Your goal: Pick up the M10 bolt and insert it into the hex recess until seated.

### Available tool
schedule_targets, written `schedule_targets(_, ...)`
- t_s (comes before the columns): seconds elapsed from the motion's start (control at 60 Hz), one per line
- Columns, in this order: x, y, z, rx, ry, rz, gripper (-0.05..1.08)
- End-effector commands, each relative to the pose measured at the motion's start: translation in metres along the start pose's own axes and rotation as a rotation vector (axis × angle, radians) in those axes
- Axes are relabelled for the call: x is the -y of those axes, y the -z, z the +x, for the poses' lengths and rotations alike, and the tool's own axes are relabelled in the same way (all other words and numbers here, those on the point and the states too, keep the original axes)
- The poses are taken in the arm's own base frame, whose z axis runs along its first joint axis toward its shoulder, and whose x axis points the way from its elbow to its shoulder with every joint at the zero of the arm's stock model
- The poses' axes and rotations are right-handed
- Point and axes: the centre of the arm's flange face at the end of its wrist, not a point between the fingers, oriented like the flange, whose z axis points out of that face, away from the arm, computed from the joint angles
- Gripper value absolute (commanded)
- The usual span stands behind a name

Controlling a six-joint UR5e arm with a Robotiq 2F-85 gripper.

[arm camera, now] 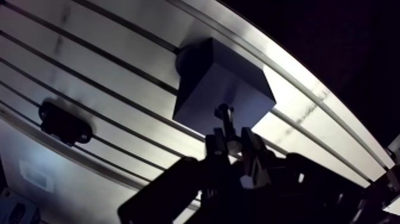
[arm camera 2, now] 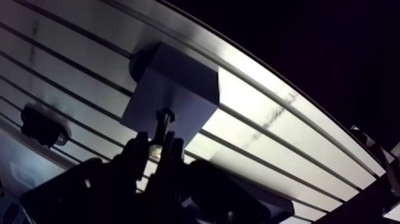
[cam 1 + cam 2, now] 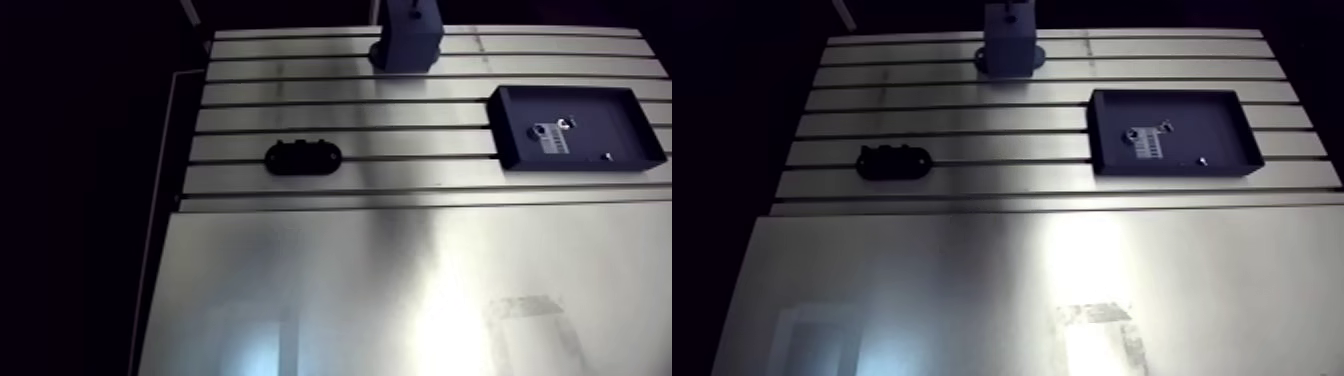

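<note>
Bolt (image 1: 225,119) is being clamped in gripper (image 1: 233,149), block (image 1: 220,89) at twelve o'clock; insertion is being judged current, alignment being needed next.

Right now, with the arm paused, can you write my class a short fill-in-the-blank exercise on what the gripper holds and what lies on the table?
1. The gripper is shut on a ____.
2. Just ahead of it stands a grey ____.
3. In the arm view, small parts lie inside the black ____.
Missing words: bolt; block; tray.
</note>
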Motion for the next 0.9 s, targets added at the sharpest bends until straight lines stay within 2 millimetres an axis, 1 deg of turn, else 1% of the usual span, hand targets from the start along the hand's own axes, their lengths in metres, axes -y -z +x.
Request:
schedule_targets(0.017,-0.0001,-0.0028,0.0015,-0.001,0.0,0.002,0.85)
schedule_targets(0.9,-0.001,-0.0076,0.0,0.008,0.0,0.009,0.85)
